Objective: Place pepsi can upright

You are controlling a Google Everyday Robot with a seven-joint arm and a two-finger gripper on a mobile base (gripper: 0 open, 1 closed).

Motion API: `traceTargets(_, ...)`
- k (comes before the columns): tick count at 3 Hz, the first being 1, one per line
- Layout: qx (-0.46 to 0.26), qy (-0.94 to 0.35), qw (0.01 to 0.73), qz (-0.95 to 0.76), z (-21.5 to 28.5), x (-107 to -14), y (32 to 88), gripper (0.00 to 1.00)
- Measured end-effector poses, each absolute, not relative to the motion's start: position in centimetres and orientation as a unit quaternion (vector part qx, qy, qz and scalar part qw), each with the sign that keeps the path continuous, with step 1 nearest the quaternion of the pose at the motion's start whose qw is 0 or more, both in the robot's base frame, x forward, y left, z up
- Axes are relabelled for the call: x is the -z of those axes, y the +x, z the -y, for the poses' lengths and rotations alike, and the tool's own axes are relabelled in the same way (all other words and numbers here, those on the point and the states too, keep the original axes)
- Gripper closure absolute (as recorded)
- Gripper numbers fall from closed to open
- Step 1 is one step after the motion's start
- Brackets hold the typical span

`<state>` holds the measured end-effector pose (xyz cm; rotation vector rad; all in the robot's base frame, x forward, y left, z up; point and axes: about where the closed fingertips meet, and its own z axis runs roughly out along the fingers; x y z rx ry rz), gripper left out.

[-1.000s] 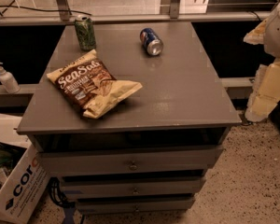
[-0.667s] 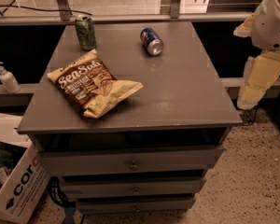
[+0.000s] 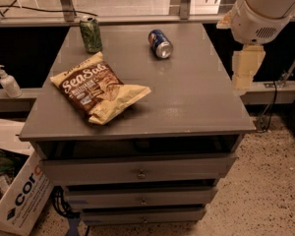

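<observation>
The pepsi can is dark blue with a silver end and lies on its side at the back centre of the grey table top. My gripper is a cream-coloured piece hanging below the white arm housing. It hovers just beyond the table's right edge, roughly level with the can's row and well to the right of the can. It touches nothing.
A green patterned can stands upright at the back left. A Sea Salt chip bag lies front left. Drawers sit under the top. A soap dispenser and a cardboard box are at the left.
My arm has swung back and to the left, bringing the gripper closer to the table's right edge. The can, the bag and the green can have not moved.
</observation>
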<state>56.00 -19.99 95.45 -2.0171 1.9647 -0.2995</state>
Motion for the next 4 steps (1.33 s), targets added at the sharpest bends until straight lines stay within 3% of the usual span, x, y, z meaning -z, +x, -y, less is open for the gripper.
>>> traceTargets(2,0.173,-0.799,0.115,-0.565,17.5,-93.8,62.3,0.00)
traceTargets(4,0.187,-0.813,0.106,-0.541,17.3,-93.6,63.3,0.00)
